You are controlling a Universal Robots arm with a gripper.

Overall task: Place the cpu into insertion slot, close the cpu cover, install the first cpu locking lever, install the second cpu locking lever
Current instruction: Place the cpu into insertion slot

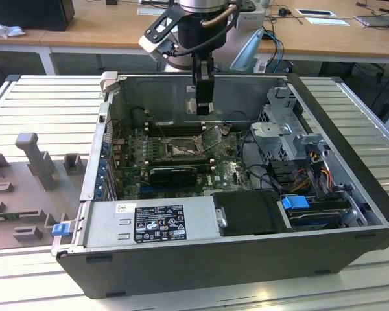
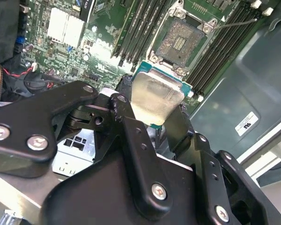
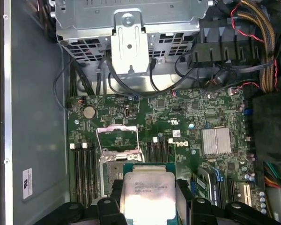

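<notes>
My gripper [image 1: 203,107] hangs inside the open computer case, above the green motherboard, shut on the cpu. In both wrist views the cpu [image 2: 155,97] [image 3: 147,190] shows its pale silvery top, with a black finger [image 2: 131,140] on either side. The insertion slot [image 2: 180,41] [image 1: 179,150] lies open below and a little ahead of the chip, its brownish centre bare. In the first wrist view the chip covers part of the insertion slot [image 3: 111,169]. The cpu cover [image 3: 118,137] stands swung up behind the slot. A thin wire lever [image 2: 234,22] sticks out beside the socket.
Black memory slots [image 2: 136,28] flank the socket. A grey drive cage [image 1: 282,129] with cables [image 3: 253,33] fills the exterior view's right of the case. A power supply [image 1: 149,220] and a black block [image 1: 246,214] lie along the near wall. Grey fixtures [image 1: 35,162] stand outside.
</notes>
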